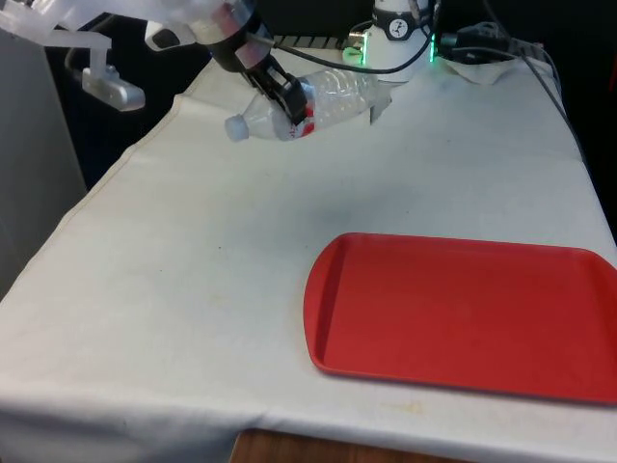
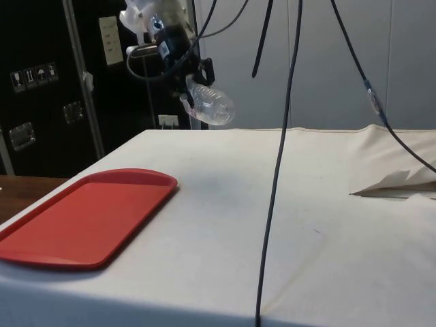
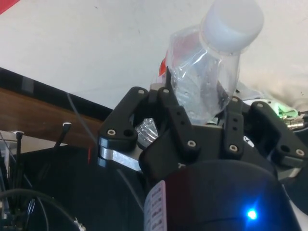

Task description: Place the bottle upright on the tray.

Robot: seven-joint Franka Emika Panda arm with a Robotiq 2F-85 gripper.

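Bottle in the air, tray bare.

The gripper (image 1: 286, 99) pinches the clear plastic bottle (image 1: 323, 101) around its middle, held nearly level above the white cloth (image 1: 193, 270), well apart from the red tray (image 1: 463, 313), which holds nothing.

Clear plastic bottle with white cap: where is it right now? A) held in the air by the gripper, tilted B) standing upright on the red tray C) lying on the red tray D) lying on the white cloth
A: the clear plastic bottle with white cap is clamped in the black gripper, lifted off the white cloth, tilted nearly on its side, away from the red tray.
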